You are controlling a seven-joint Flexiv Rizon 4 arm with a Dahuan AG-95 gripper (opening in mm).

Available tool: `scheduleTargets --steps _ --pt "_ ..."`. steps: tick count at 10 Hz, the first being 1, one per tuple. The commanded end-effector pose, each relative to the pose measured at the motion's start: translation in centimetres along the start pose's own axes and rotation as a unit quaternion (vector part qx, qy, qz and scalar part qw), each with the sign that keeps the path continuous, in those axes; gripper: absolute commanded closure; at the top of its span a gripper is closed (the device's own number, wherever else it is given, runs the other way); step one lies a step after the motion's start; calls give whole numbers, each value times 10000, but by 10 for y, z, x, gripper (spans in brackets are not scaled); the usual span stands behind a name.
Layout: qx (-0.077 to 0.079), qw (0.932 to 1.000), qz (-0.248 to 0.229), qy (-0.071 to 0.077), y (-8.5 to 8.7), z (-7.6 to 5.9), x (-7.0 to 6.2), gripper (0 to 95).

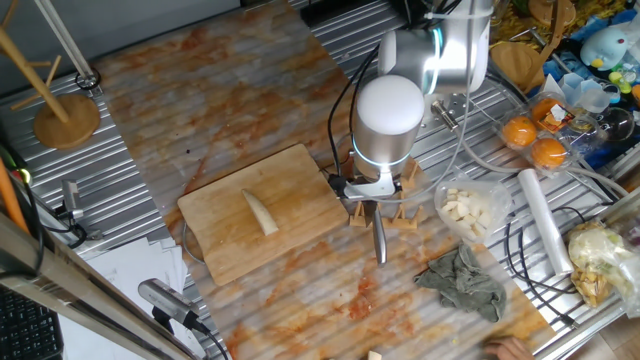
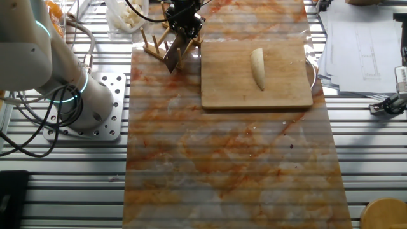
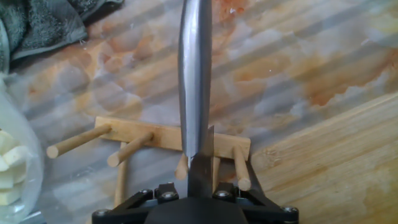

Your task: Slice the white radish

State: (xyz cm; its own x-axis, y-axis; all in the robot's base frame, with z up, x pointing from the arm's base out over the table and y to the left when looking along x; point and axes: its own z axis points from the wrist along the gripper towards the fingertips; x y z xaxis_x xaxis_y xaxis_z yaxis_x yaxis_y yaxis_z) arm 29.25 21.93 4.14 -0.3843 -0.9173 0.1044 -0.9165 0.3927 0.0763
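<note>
The white radish (image 1: pixel 262 212) (image 2: pixel 257 68) is a pale cream tapered strip lying whole in the middle of the wooden cutting board (image 1: pixel 220 228) (image 2: pixel 283 86). My gripper (image 1: pixel 375 196) (image 2: pixel 183 24) (image 3: pixel 199 186) is off the board, to the right of it in one fixed view, and is shut on a knife. The steel blade (image 1: pixel 380 240) (image 2: pixel 173 56) (image 3: pixel 196 74) sticks out past a small wooden peg rack (image 1: pixel 402 216) (image 2: pixel 152 44) (image 3: pixel 155 138). The handle sticks out of my hand. The board's corner (image 3: pixel 339 168) shows at the right of the hand view.
A heap of pale cubes in clear plastic (image 1: pixel 468 212) (image 3: pixel 9 169) lies beyond the rack, with a grey-green cloth (image 1: pixel 465 282) (image 3: pixel 43 22) beside it. Oranges (image 1: pixel 535 140), a plastic roll (image 1: pixel 545 220) and cables crowd that side. Papers (image 2: pixel 359 48) lie past the board.
</note>
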Motion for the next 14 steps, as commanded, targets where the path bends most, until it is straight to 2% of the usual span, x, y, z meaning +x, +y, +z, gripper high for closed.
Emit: scheduleTargets --steps 1,4,7,8,10,11,13,14 --pt "25 10000 58 -15 0 2 -1 950" --pt "87 9999 59 -22 -1 2 0 950" --pt "40 9999 158 -44 -1 -4 1 950" --pt "28 9998 214 -46 -2 -11 3 950" --pt "-99 9991 389 -105 -6 -29 4 950" --pt "-163 9985 522 -88 -11 -43 4 950" --pt "-267 9974 667 -47 -19 -63 3 950" --pt "-285 9970 725 -43 -20 -66 2 950"
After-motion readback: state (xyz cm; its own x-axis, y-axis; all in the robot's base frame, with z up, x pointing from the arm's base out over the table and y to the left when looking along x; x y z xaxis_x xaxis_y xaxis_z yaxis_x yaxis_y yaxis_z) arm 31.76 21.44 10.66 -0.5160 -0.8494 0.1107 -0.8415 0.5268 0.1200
